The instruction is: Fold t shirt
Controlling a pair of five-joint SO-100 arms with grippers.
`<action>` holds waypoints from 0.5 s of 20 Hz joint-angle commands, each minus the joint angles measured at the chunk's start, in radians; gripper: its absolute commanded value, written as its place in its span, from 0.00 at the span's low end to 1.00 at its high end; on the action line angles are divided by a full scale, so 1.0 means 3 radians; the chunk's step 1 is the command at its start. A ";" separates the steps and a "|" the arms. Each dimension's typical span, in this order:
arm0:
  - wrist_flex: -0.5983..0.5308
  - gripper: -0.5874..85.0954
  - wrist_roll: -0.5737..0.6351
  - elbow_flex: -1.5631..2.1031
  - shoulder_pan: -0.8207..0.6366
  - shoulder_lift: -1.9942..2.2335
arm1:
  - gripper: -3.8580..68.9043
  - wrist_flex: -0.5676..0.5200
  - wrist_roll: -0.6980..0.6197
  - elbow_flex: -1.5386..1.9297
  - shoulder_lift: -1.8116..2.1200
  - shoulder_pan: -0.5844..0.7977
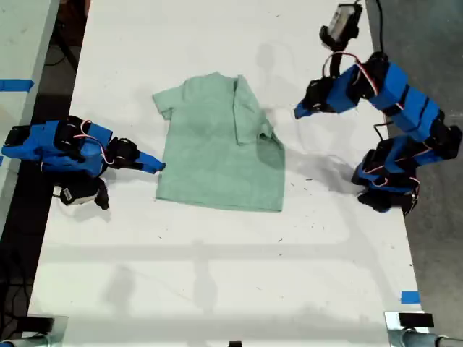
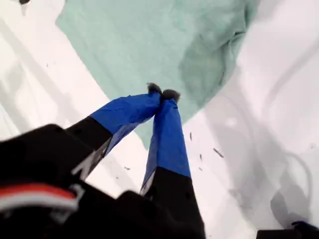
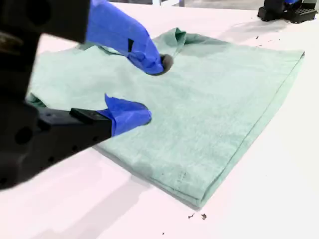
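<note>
Item: my second claw (image 3: 144, 89), jaws spread and empty, sat at the t shirt's (image 1: 217, 148) edge on the exterior view's left. The shirt lay mid-bench, one side folded over itself, its hem nearest the camera straight. Bare white bench (image 1: 217, 275) lay open all round it. My first claw (image 2: 162, 93), tips pressed together on nothing, hovered beside the folded edge on the exterior view's right.

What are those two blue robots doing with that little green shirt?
They're folding the t shirt on the white table. One side is already flipped over the middle. My first gripper, on the exterior view's right, hangs shut above the table, holding nothing. My second gripper, on the exterior view's left, is open at the shirt's other edge.
</note>
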 commanded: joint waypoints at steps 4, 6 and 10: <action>0.0005 0.15 -0.0041 0.0031 0.0026 0.0020 | 0.05 -0.0926 0.0614 0.3421 0.3032 -0.0670; 0.0005 0.15 -0.0041 0.0031 0.0026 0.0020 | 0.05 -0.0849 0.0583 0.4372 0.4080 -0.0670; 0.0005 0.15 -0.0041 0.0031 0.0026 0.0020 | 0.05 -0.1099 0.0685 0.5103 0.4039 -0.0603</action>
